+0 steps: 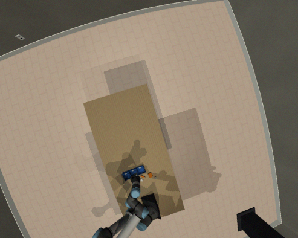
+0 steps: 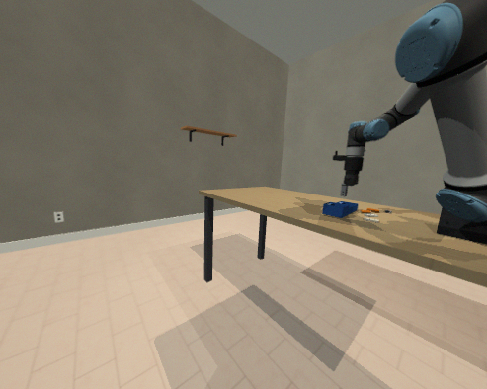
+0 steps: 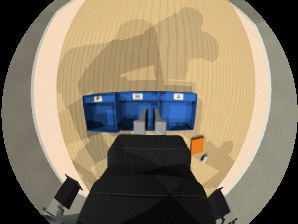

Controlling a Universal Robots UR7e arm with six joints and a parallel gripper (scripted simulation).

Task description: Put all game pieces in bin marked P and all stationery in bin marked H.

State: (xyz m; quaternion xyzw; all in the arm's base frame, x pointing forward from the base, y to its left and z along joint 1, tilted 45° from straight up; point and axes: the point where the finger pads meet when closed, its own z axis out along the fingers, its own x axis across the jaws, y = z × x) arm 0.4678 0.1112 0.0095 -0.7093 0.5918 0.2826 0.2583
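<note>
Your gripper (image 1: 135, 177) (image 2: 344, 191) (image 3: 150, 114) is slightly open, with a narrow gap and nothing between its fingers, above the middle bin, marked H (image 1: 133, 171) (image 3: 137, 107). To its left in the wrist view you have the bin marked P (image 1: 126, 175) (image 3: 101, 117); to its right, the bin marked A (image 1: 141, 169) (image 3: 177, 112). An orange block (image 1: 150, 175) (image 3: 197, 145) and small grey piece (image 1: 155, 177) (image 3: 204, 158) lie outside the bins on the table (image 1: 120, 121) (image 2: 266, 197) (image 3: 150, 50), near white pieces (image 2: 371, 217); you can't tell which are stationery or game pieces.
</note>
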